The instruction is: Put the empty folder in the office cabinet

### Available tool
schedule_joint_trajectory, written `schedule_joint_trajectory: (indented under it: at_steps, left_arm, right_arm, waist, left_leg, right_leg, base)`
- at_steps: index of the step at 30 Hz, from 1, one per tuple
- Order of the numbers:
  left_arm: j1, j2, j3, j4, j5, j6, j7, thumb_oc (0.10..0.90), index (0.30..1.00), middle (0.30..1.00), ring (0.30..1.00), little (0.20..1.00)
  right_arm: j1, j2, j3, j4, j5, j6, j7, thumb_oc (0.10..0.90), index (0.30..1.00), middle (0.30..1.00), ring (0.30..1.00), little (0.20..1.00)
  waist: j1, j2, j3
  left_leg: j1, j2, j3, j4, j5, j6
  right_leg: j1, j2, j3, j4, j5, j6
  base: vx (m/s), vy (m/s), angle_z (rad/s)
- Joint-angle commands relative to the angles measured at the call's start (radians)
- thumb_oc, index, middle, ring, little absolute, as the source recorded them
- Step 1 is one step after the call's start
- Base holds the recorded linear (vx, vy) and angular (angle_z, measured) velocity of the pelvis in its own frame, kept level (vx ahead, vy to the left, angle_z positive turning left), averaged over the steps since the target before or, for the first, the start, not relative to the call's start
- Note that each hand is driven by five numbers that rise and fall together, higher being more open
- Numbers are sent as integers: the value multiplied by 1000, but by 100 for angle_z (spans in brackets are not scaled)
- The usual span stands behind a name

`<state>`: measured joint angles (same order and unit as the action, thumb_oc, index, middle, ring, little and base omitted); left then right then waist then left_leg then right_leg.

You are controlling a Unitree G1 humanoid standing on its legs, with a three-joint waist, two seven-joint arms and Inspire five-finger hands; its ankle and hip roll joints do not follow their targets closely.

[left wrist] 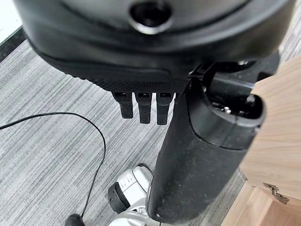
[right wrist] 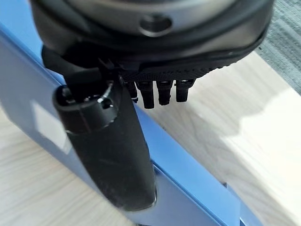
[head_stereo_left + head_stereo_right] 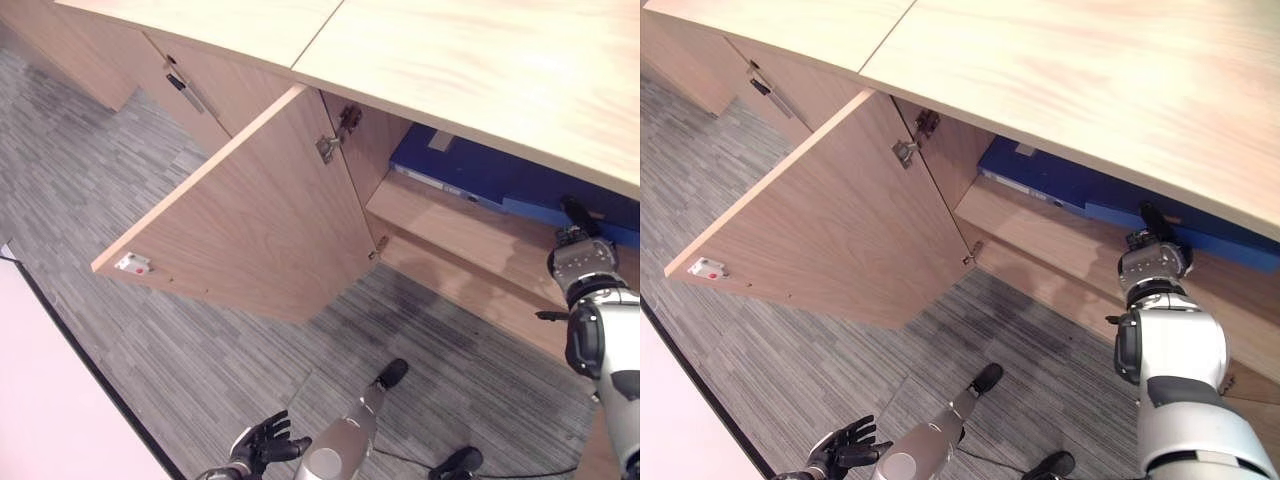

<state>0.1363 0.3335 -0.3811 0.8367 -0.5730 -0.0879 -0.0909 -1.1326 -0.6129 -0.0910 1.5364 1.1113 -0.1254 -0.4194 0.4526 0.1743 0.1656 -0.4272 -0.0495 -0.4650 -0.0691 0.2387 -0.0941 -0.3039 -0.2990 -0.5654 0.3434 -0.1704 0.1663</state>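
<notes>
Blue folder (image 3: pixel 500 180) lies flat on the upper shelf (image 3: pixel 450 215) of the open office cabinet (image 3: pixel 1060 60), door (image 3: pixel 250 225) swung wide. Right hand (image 2: pixel 141 89) sits at its near edge, thumb laid across the cover, fingers relaxed and straight, nothing pinched. Left hand (image 3: pixel 262 443) hangs low over the carpet (image 3: pixel 150 330), loosely spread, idle. Judged light, stiff board, slick cover; best nudged by the edge or gripped at the spine. A pale label (image 3: pixel 441 140) shows on the folder, writing too small to read
</notes>
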Motion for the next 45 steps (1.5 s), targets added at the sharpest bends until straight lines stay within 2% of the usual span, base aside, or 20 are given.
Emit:
schedule_joint_trajectory:
  at_steps: [1, 9, 11, 12, 13, 20, 35, 39, 45]
  left_arm:
    - [3, 12, -5, 62, 14, -10, 7, 800, 900, 900, 900, 900]
    - [22, 4, 3, 71, 8, -7, -5, 800, 900, 900, 900, 900]
    - [29, 6, 7, 74, 6, -7, -10, 800, 900, 900, 900, 900]
    - [29, 6, 6, 74, 6, -7, -10, 800, 900, 900, 900, 900]
    - [36, 4, 10, 75, 2, -6, -14, 800, 900, 900, 900, 900]
    - [49, 7, 15, 75, -13, -3, -27, 800, 900, 900, 900, 900]
    - [62, -1, 20, 86, -24, 8, -35, 800, 900, 900, 900, 900]
    - [63, -10, 15, 92, -18, 7, -31, 800, 900, 900, 900, 900]
    - [55, -14, 13, 85, -36, 4, -25, 800, 900, 900, 900, 900]
  right_arm:
    - [43, -113, 41, -141, -3, -66, 36, 800, 900, 900, 900, 900]
    - [74, -202, 7, -153, 24, -85, 49, 800, 900, 900, 900, 900]
    - [79, -258, -4, -144, 34, -90, 50, 800, 900, 900, 900, 900]
    - [79, -259, -4, -143, 34, -89, 51, 764, 846, 846, 846, 846]
    - [87, -290, -11, -143, 34, -92, 47, 400, 300, 300, 300, 300]
    - [84, -366, -8, -137, 21, -91, 46, 400, 300, 300, 300, 300]
    - [110, -401, -44, -104, 31, -95, 43, 400, 300, 300, 300, 300]
    - [107, -388, -32, -107, 17, -96, 43, 400, 300, 300, 300, 300]
    - [78, -314, -10, -114, 17, -103, 43, 400, 300, 300, 300, 300]
  waist:
    - [11, 2, 10]
    - [-6, 20, 3]
    - [-16, 28, 0]
    - [-15, 28, 0]
    - [-22, 33, -1]
    - [-41, 55, -8]
    - [-70, 83, -21]
    - [-74, 85, -17]
    - [-76, 87, -14]
  left_leg:
    - [73, 1, 19, -18, -182, -21]
    - [77, 3, 27, -18, -185, -23]
    - [80, 3, 33, -18, -187, -24]
    - [80, 3, 33, -18, -187, -24]
    - [82, 5, 37, -18, -189, -25]
    - [86, 10, 58, -18, -191, -25]
    - [108, 14, 71, -18, -194, -24]
    - [109, 13, 79, -18, -195, -22]
    - [115, 15, 86, -18, -199, -15]
  right_leg:
    - [114, 77, -14, -170, -14, -6]
    - [118, 75, -7, -178, -12, -3]
    - [117, 73, -5, -179, -10, -1]
    - [117, 73, -5, -179, -10, 0]
    - [116, 71, -1, -179, -9, 1]
    - [110, 65, 18, -181, -5, 5]
    - [128, 62, 28, -188, -7, 4]
    - [125, 61, 34, -193, -1, 5]
    - [122, 59, 47, -189, 0, 4]
  base:
    - [0, 0, 0]
    - [1, 3, 0]
    - [7, 7, -5]
    - [9, -1, -5]
    - [7, 13, -7]
    - [7, 15, -7]
    - [7, 1, -7]
    - [2, 9, -3]
    - [19, 11, -5]
